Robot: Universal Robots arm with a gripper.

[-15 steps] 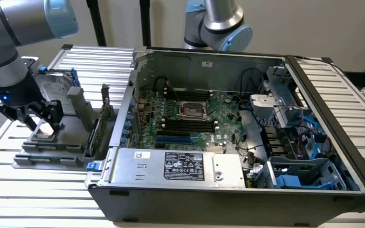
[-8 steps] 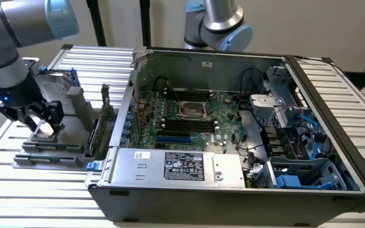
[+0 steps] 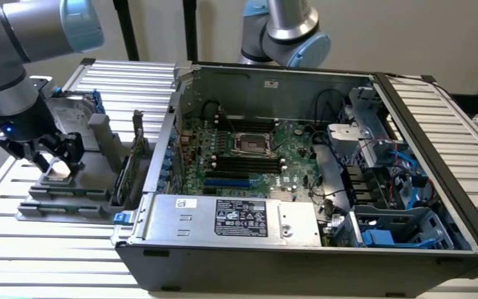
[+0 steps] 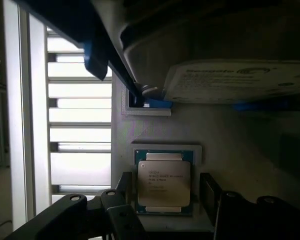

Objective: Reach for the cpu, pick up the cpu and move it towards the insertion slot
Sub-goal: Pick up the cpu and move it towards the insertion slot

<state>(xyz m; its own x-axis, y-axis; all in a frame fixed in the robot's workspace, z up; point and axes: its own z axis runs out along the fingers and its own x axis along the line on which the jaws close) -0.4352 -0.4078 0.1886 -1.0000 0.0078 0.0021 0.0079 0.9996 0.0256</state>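
Tool (image 4: 166, 194) spread wide, cpu (image 4: 164, 183) btwn its fingers, gaps both sides.

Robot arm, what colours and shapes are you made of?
The silvery-grey robot arm has round metal tubes with pale blue caps on its joints. Its end is black, with a tiny blue light, and carries a black two-fingered pincer.

The black fingers (image 4: 210, 192) are straddling the small silver-topped square cpu (image 4: 164, 183), with a sliver of room lying open on each side. The upright silver hard drive with blue rails (image 3: 71, 115) is crowding in close beside them. Towards the exterior view's right, a grey upright block (image 3: 99, 132) and the open computer case's grey metal wall (image 3: 175, 118) are standing before the square metal-framed insertion slot (image 3: 251, 143), which is lying uncovered from above.
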